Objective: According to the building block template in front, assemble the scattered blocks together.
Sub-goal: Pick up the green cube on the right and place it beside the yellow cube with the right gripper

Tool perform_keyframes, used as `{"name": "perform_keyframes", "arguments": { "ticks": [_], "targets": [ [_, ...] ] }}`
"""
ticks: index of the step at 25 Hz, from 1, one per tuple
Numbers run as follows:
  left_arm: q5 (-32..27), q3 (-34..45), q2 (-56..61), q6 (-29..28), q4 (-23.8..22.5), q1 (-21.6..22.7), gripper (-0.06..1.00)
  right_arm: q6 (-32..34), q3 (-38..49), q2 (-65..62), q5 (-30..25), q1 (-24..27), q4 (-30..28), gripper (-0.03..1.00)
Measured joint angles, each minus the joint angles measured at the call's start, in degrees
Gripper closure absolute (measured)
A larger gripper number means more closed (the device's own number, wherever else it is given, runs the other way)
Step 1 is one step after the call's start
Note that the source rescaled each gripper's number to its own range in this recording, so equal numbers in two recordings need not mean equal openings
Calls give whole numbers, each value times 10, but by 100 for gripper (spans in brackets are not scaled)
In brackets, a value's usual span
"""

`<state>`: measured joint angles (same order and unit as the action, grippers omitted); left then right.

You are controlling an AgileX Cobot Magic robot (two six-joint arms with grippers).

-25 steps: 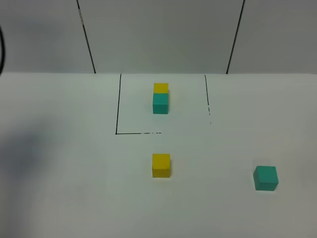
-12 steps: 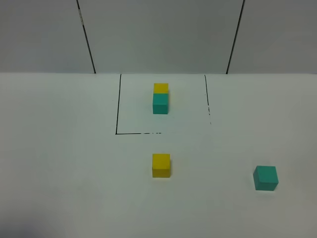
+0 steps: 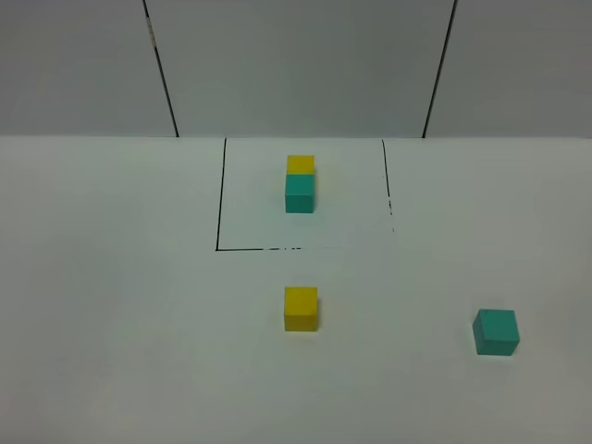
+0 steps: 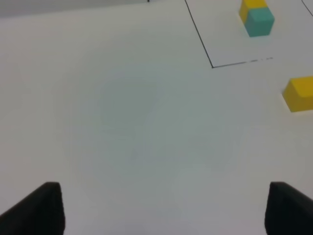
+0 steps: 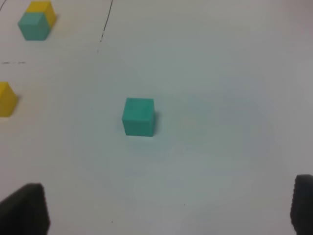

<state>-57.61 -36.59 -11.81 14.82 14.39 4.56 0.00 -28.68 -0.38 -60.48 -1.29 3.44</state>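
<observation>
The building block template [image 3: 300, 183], a yellow cube joined to a teal one, stands inside a black-lined square [image 3: 219, 199] at the back of the white table. Of the scattered blocks, the yellow cube [image 3: 301, 308] lies just in front of the square and the teal cube [image 3: 497, 332] lies alone at the front right. Neither gripper shows in the high view. In the left wrist view my left gripper [image 4: 166, 210] is open over bare table, with the yellow cube [image 4: 299, 93] ahead and off to one side. My right gripper [image 5: 164, 208] is open, well short of the teal cube [image 5: 139, 116].
A grey panelled wall [image 3: 296, 65] rises behind the table. The table top [image 3: 120, 305] around both loose cubes is bare white. The template [image 5: 35, 20] and yellow cube [image 5: 6, 99] sit at the edge of the right wrist view.
A dark shadow over the table's left side one second ago has gone. None of the cubes has moved.
</observation>
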Motion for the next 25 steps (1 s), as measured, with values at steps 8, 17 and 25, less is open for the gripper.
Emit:
{"name": "perform_keyframes", "arguments": {
  "ticks": [8, 17, 25],
  "targets": [
    [-38, 42, 90, 1, -6, -14, 15, 0, 0, 0, 0, 0, 0, -3],
    [-44, 76, 122, 3, -1, -14, 15, 0, 0, 0, 0, 0, 0, -3],
    [-44, 76, 123, 3, -1, -14, 15, 0, 0, 0, 0, 0, 0, -3]
  ]
}}
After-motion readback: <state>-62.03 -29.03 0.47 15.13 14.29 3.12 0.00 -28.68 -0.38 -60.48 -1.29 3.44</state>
